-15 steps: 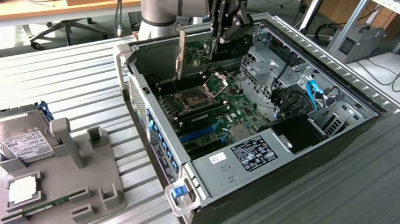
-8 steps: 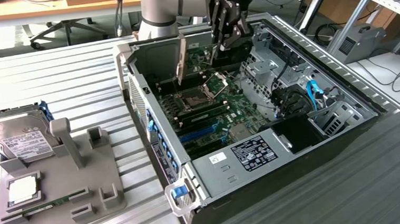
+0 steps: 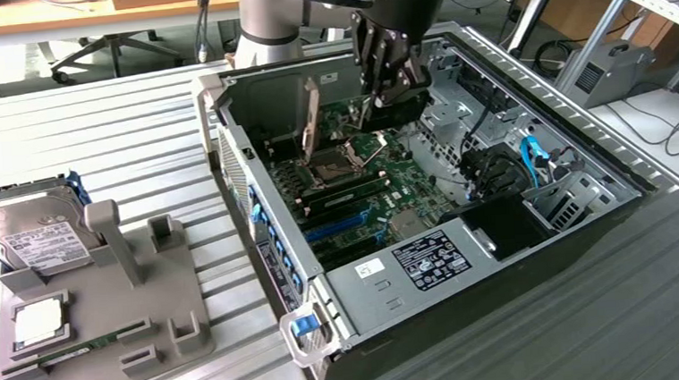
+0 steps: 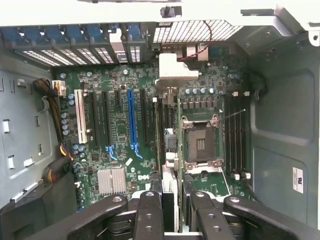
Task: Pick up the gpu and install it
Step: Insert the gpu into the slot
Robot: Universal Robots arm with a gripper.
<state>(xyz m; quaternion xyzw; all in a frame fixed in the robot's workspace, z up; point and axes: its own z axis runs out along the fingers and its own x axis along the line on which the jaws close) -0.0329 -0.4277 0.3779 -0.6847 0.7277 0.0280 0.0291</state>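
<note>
Slatted metal bench point(image 3: 122, 151), office desks behind. Open PC case point(image 3: 627, 197) on bench. Gripper point(image 4: 170, 212) inside case, fingers point(image 4: 149, 215) clamped on gpu point(image 4: 168, 150), held edge-on and upright over motherboard point(image 4: 120, 125), beside CPU socket point(image 4: 200, 145). Hard drive point(image 3: 31, 234) in grey holder point(image 3: 98, 332), well apart.
</note>
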